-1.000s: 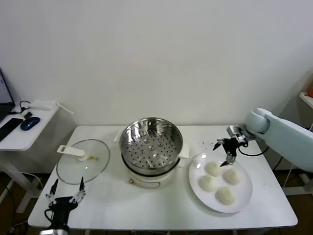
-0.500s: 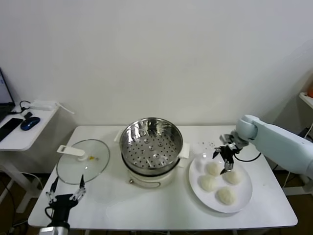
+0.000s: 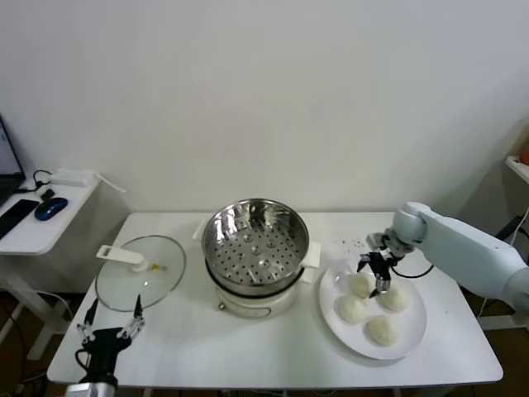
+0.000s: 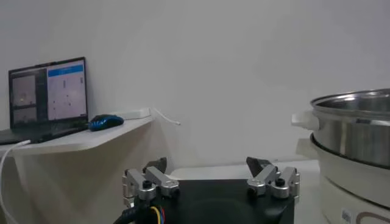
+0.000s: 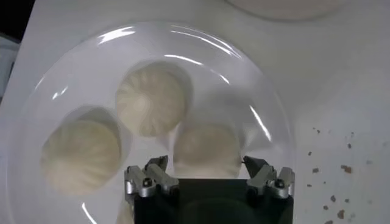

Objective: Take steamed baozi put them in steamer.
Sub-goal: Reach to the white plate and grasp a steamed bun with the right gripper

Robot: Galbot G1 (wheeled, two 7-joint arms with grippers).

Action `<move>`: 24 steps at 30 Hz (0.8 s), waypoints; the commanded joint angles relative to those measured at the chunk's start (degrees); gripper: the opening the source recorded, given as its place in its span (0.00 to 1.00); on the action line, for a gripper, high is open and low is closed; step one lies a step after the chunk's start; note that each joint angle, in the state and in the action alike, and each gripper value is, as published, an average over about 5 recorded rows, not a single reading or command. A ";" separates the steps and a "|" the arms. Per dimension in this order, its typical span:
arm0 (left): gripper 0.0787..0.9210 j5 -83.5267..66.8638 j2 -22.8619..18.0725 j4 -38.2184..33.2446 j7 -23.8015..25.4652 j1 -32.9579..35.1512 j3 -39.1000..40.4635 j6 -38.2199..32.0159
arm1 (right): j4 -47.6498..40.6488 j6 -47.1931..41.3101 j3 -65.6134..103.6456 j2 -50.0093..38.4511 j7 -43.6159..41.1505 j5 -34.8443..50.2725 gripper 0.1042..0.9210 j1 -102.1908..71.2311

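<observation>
Four steamed baozi (image 3: 368, 308) on white plate (image 3: 413, 335), right of steamer (image 3: 255, 240). Steamer basket bare, on white cooker base (image 3: 248, 302) mid-table. Right gripper (image 3: 374, 275) low over rear bun, fingers spread wide either side, gripping nothing. Glass lid (image 3: 139, 273) flat, left of steamer. Left gripper (image 3: 111, 324) parked at front-left table edge, fingers apart, holding nothing.

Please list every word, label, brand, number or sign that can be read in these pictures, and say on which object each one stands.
No text can be read with certainty.
Laptop screen: windows with coloured panels show, but their content is too small and blurred to read.
Cooker base under the steamer: a small mark near the lower edge, too small to read.
Baozi, plate, glass lid, both grippers: no writing visible.
</observation>
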 commanded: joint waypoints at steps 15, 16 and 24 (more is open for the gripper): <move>0.88 -0.08 0.01 0.02 -0.20 0.05 -0.11 0.19 | -1.34 0.09 2.20 1.04 -0.16 -2.00 0.76 -1.35; 0.88 -0.08 0.01 -0.02 -0.22 0.06 -0.11 0.21 | -1.30 0.10 2.22 1.03 -0.20 -1.99 0.75 -1.31; 0.88 -0.15 -0.02 -0.05 -0.28 0.03 -0.22 0.25 | -0.30 0.09 2.54 0.61 -0.39 -1.73 0.72 -0.96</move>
